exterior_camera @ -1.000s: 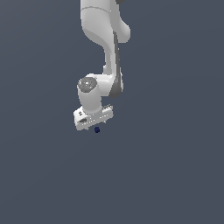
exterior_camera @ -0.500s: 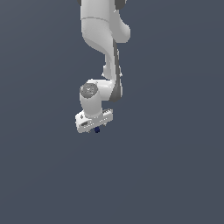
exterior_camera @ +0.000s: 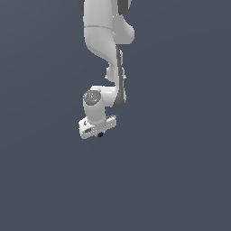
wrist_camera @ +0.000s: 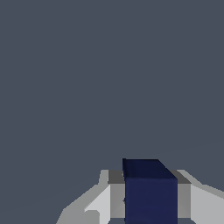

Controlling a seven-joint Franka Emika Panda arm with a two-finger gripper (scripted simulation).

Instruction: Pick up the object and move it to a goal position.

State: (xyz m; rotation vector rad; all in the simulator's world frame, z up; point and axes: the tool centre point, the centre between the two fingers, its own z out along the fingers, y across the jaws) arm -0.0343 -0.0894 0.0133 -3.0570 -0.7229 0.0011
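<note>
The tool is gripping the object, a dark navy-blue block with flat faces and square edges, not a ball. In the wrist view, the grey fingers are pressing against both sides of the block, which is sitting between them. In the exterior view, the object is showing only as a small dark speck directly beneath the white tool body. The arm is reaching down to the tool from the frame's upper edge. Plain grey-blue background is showing above the object in the wrist view.
</note>
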